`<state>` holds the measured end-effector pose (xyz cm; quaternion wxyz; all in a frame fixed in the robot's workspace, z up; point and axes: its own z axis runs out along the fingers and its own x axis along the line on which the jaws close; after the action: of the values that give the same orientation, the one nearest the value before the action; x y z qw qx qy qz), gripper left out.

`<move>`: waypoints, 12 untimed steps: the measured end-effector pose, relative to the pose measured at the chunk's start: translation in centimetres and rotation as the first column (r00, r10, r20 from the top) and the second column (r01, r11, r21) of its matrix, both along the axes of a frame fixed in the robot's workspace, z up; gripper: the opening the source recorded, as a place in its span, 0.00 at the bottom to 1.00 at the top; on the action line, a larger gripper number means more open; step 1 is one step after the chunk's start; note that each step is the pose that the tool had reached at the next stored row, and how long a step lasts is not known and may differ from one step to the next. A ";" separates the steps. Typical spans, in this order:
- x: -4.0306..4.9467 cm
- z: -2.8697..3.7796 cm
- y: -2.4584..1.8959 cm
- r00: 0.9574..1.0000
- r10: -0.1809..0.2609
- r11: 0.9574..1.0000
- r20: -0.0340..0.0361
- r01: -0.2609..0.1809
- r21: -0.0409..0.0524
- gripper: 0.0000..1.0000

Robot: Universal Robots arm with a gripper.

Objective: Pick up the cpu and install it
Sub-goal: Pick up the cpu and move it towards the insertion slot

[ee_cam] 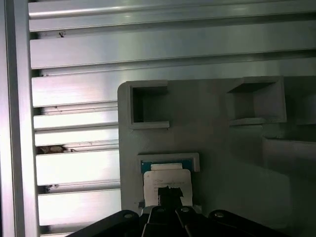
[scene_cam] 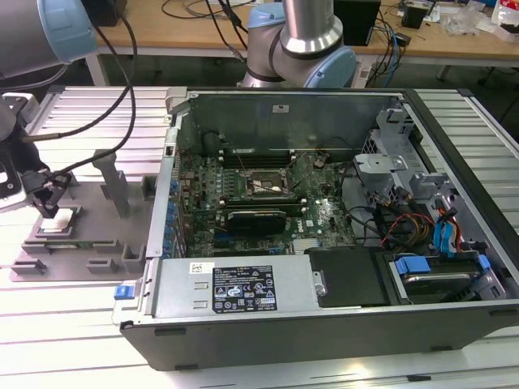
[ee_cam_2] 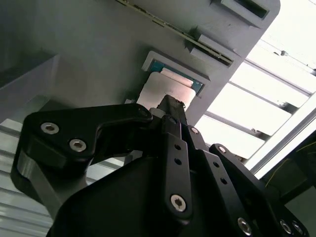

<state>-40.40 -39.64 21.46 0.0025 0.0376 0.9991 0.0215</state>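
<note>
Tool [ee_cam_2: 170, 104] pinched shut just above chip [ee_cam_2: 158, 89] in grey tray [ee_cam: 222, 163] | lower straight, centred, gentle; don't scrape it

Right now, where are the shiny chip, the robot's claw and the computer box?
shiny chip [ee_cam: 163, 178], first wrist view, its silver top.
claw [ee_cam_2: 170, 104], second wrist view, its dark tip.
computer box [scene_cam: 268, 336], exterior view, its dark outer wall.

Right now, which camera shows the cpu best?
The second wrist view: the cpu sits large in a pocket of the grey fixture, silver top plain, claw tip over one edge. The first wrist view shows it smaller, likewise partly covered. The exterior view shows it tiny under the claw.
</note>
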 end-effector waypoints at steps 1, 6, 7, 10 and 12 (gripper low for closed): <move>0.00 -0.01 0.00 1.000 0.000 1.000 0.000 0.000 0.000 0.11; 0.00 -0.07 0.00 1.000 0.000 1.000 0.000 0.000 0.000 0.42; 0.00 -0.08 0.00 1.000 0.000 1.000 0.000 0.000 0.000 0.48; 0.00 -0.12 0.00 1.000 0.000 1.000 0.000 0.000 0.000 0.66; 0.01 -0.68 0.00 1.000 0.000 1.000 0.002 0.000 0.000 0.66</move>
<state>-40.39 -39.65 20.78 0.0035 0.0376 0.9991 0.0215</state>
